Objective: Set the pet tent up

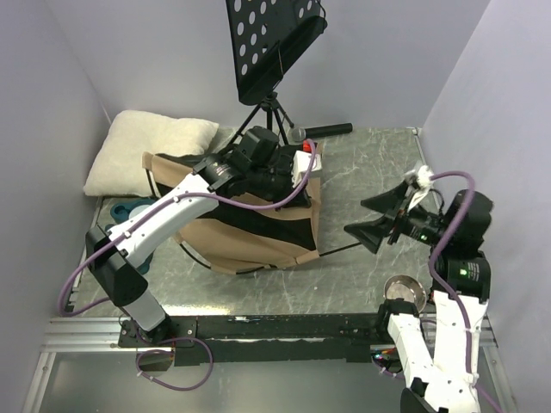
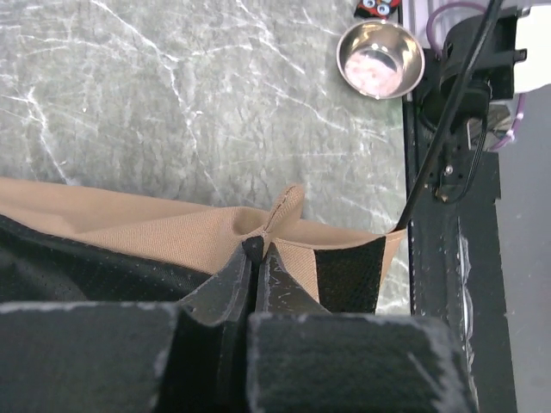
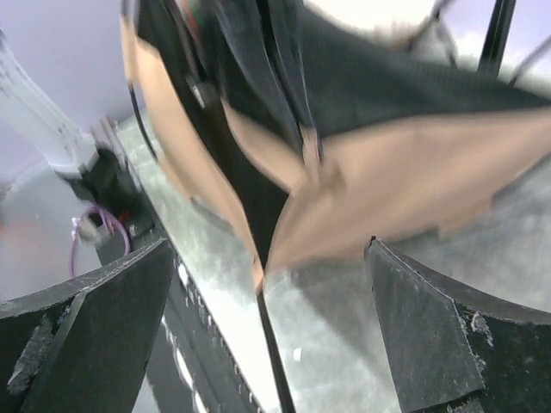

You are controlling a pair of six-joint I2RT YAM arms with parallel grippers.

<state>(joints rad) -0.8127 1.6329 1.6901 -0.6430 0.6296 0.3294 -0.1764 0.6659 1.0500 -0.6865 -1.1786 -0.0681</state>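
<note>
The pet tent [image 1: 250, 237] lies slumped on the marble-patterned bench [image 1: 370, 163], left of centre, its tan outer fabric folded over the black lining. The left fingers [image 2: 231, 280] are pressed together on a small ridge of tan cloth near a corner of the tent's edge, and a pucker stands up just past their tips. The right fingers [image 3: 95, 318] are spread wide and hold nothing, facing the tent from its right side.

The fabric looks soft, light and limp (it will probably sag wherever it is unsupported), so a pinch on cloth alone would likely raise only a fold. The black pole trim seems stiffer and springier, and the hem beside it looks the better hold. A thin black pole [image 1: 337, 249] juts from the tent's lower right corner toward the right arm and could snag. A cream pillow [image 1: 146, 151] lies just beside the tent's far left, a perforated black music stand [image 1: 271, 43] stands behind it, and a steel bowl [image 2: 380, 58] sits near the right arm's base, apart from the tent
</note>
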